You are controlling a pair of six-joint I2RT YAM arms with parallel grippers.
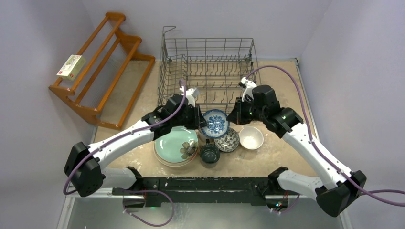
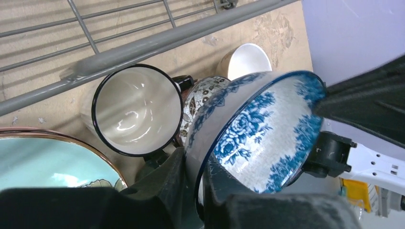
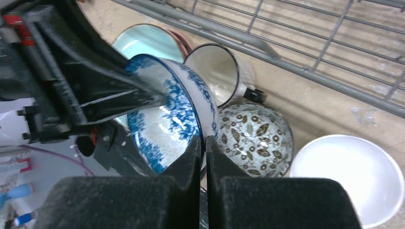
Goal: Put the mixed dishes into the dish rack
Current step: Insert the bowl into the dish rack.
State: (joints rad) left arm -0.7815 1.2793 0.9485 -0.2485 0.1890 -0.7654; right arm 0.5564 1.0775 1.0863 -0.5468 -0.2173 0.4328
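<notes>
My left gripper and right gripper each pinch an opposite rim of the tilted blue-and-white floral ceramic bowl above the desk; the grey wire dish rack lies just beyond.

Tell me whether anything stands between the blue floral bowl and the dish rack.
Only the dish rack's near wall: the blue floral bowl sits just in front of it, tilted, and would probably have to be lifted over its top rail. No dishes show inside the rack beyond.
</notes>
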